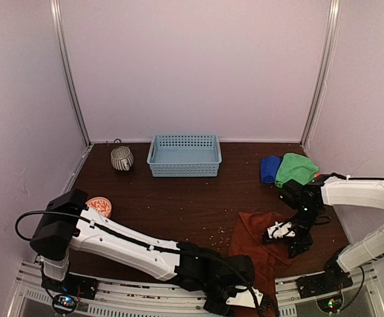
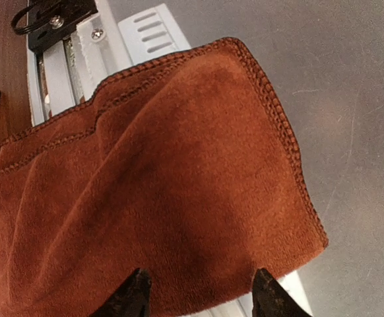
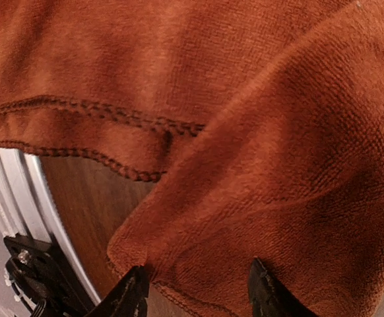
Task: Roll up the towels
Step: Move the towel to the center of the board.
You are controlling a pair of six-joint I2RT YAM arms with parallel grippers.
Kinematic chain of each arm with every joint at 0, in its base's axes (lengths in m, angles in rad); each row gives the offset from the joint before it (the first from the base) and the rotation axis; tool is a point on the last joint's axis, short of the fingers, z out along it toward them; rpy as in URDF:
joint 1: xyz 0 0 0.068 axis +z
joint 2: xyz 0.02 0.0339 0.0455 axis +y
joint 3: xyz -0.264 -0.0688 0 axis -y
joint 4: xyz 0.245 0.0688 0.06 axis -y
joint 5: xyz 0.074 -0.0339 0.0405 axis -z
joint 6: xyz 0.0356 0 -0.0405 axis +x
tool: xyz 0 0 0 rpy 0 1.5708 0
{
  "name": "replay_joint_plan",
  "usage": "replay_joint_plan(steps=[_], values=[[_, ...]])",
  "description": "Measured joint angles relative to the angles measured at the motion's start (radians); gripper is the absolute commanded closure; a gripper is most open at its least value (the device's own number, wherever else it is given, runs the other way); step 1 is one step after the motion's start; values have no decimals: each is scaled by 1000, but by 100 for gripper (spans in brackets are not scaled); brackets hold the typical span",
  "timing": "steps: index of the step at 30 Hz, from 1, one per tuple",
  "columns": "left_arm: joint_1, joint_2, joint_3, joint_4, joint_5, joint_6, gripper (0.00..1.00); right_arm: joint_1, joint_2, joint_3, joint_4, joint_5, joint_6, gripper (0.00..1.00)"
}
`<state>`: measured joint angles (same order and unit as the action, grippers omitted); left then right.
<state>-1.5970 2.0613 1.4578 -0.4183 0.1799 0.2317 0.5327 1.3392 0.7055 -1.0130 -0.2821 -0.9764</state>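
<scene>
rust-red soft cloth towel [image 1: 253, 243]: lies unrolled and rumpled at the near right of the dark brown wooden table [image 1: 179, 198]. its near end drapes over the table edge and across the slotted metal rail [image 2: 146, 30].

left gripper [image 2: 200, 298]: low at the near edge, over the hanging end of the towel. jaws stand apart, cloth edge lying between the tips, no pinch visible.

right gripper [image 3: 198, 294]: at the towel's right side, a raised fold of the cloth just ahead of it. jaws stand apart, not clamped.

bright green soft towel [image 1: 296, 168] and blue soft towel [image 1: 269, 170]: bunched, touching each other, far right.

light blue plastic lattice basket [image 1: 184, 155], striped ceramic mug [image 1: 121, 158], round orange-and-white patterned bowl [image 1: 100, 206]: all well apart from the towels.
</scene>
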Motion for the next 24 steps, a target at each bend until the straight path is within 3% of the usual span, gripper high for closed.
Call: replay_joint_plan(steps=[6,9,12,15,20,24], values=[[-1,67,59,-65,-35,55,61,5,14,-18,132,69,93,64],[-1,66,53,-67,-58,59,75,5,16,-19,182,75,129,78],[-4,61,40,-51,-80,50,99,6,27,-24,211,76,146,90],[-6,59,32,-35,-129,35,100,6,41,-24,226,76,163,100],[1,24,-31,-5,-229,-5,100,6,24,-5,209,46,195,100],[61,-109,-177,6,-284,-71,100,4,-52,64,175,10,228,100]])
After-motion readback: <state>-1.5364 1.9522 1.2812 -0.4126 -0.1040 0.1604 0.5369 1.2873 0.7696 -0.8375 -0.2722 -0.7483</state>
